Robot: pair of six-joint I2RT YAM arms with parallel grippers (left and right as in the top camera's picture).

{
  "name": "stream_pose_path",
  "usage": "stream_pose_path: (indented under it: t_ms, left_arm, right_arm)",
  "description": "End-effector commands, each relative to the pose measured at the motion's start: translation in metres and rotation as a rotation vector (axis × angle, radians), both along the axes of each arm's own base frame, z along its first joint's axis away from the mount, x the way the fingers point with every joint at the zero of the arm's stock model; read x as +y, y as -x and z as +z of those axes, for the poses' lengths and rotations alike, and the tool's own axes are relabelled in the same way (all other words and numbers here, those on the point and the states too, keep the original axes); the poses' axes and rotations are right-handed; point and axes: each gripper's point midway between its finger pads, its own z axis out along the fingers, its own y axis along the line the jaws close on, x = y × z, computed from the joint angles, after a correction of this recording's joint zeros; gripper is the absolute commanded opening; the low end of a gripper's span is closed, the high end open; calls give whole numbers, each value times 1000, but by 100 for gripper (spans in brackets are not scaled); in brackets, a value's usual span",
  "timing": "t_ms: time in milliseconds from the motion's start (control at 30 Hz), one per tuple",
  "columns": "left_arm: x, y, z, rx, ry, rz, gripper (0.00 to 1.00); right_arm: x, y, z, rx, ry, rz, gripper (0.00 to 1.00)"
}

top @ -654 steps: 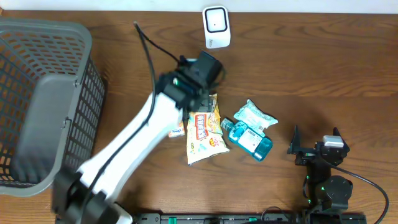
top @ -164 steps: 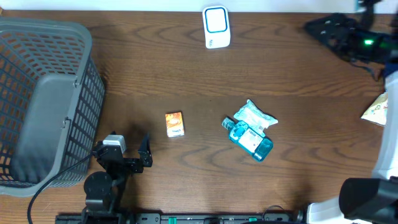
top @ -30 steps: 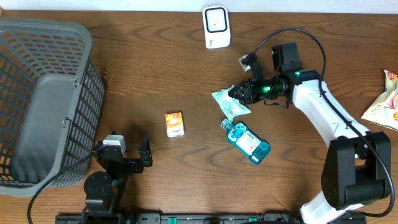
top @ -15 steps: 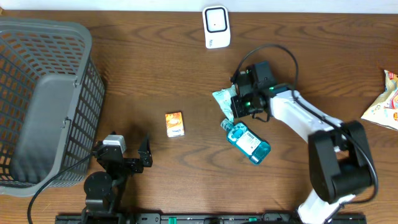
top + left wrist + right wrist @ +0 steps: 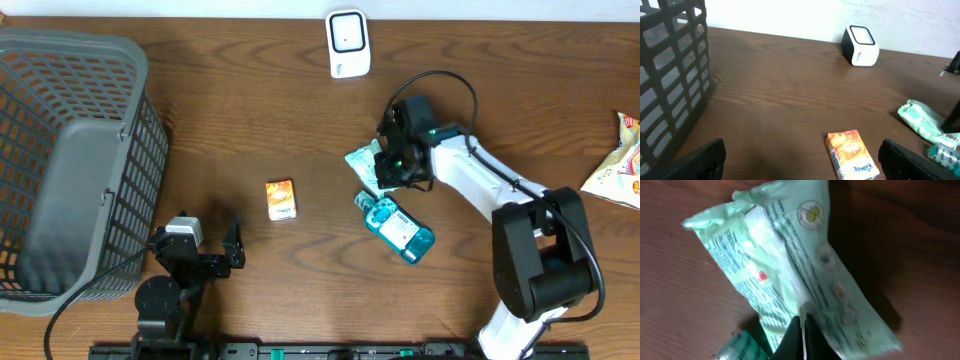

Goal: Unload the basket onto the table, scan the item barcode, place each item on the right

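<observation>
A pale green packet (image 5: pixel 364 164) lies tilted on the table's middle right, just above a blue bottle (image 5: pixel 400 226). My right gripper (image 5: pixel 386 166) is shut over it. The right wrist view shows the black fingertips (image 5: pixel 803 321) closed together over the packet (image 5: pixel 790 265), whose printed side faces the camera. The white scanner (image 5: pixel 348 42) stands at the far edge, well apart from the packet. My left gripper (image 5: pixel 197 252) rests open at the front left with nothing between its fingers; in its own view the scanner (image 5: pixel 860 45) and the packet (image 5: pixel 920 117) are far ahead.
A small orange box (image 5: pixel 281 199) lies ahead of the left gripper (image 5: pixel 802 165). A grey mesh basket (image 5: pixel 70 160) fills the left side. A snack bag (image 5: pixel 615 172) lies at the right edge. The right arm's cable loops above the packet.
The right arm has swung its wrist in over the green packet, which has shifted slightly and turned. The left arm has moved back to the front left; the orange box and bottle have not moved.
</observation>
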Motion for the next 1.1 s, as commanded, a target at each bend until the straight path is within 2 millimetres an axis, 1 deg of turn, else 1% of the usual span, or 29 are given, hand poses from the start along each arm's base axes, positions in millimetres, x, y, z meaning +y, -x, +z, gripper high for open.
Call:
stream_pose_path:
  t_ms: [0,67,167,467,633,767,867,933,1067]
  left_arm:
    - [-2,2,-14,44,-15,-15,98]
    - [-2,2,-14,44,-15,-15,98]
    - [-2,2,-14,44,-15,-15,98]
    - [-2,2,-14,44,-15,-15,98]
    - [-2,2,-14,44,-15,-15,98]
    - [-2,2,-14,44,-15,-15,98]
    - [-2,2,-14,44,-15,-15,98]
    - [-2,2,-14,44,-15,-15,98]
    - [-2,2,-14,44,-15,-16,98]
  right_arm:
    - [-4,-18,43,-105,12,-30,1]
    - [-4,-17,54,-121,5,-35,1]
    - [-4,-11,55,-101,6,-49,1]
    - [-10,12,23,-18,32,-61,1]
    - [-6,15,4,-45,14,-49,1]
    - [-6,19,-5,-52,11,-45,1]
    - [-5,20,-6,-48,6,-43,1]
    - [-2,20,-2,-48,-7,-35,1]
    - [2,16,11,-49,-18,-6,1]
